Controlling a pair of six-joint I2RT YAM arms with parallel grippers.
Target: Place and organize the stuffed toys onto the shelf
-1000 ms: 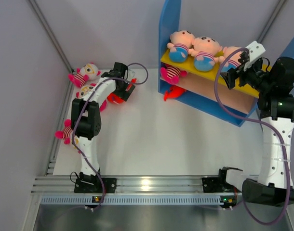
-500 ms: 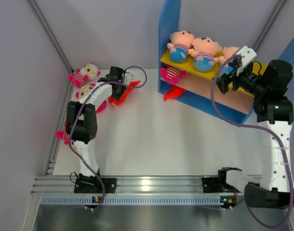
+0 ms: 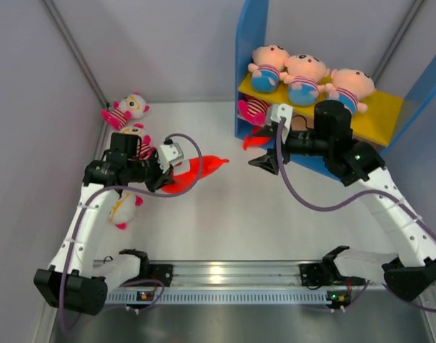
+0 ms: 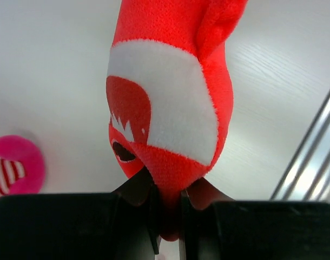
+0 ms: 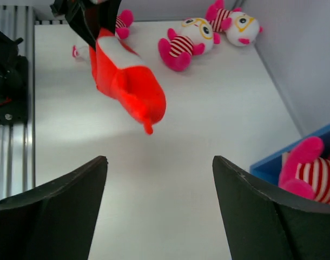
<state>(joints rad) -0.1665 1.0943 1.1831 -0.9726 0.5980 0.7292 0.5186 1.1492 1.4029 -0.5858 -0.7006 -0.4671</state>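
My left gripper [image 3: 166, 174] [image 4: 167, 212] is shut on the end of a red fish toy [image 3: 198, 171] [image 4: 166, 97], which hangs above the table, left of centre. Facing it from the right, my right gripper [image 3: 264, 161] [image 5: 159, 160] is open and holds nothing; the fish [image 5: 127, 86] is a short way ahead of its jaws. On the shelf [image 3: 249, 50], three peach dolls [image 3: 304, 77] sit on the yellow top board [image 3: 381, 114]. A striped doll [image 3: 255, 108] [image 5: 311, 174] lies on the middle board, and another red fish [image 3: 254, 138] on the base.
Striped dolls lie on the table at the left: one in the back corner [image 3: 125, 108] [image 5: 236, 24], one [image 3: 137, 134] [image 5: 185, 42] behind my left arm, one [image 3: 121, 209] under it. The aluminium rail [image 3: 218, 273] runs along the near edge. Grey walls close both sides.
My left gripper closed on the red fish, lifted it and drew it back toward the table's middle. My right arm swung down from the shelf top, leftward, jaws still open.
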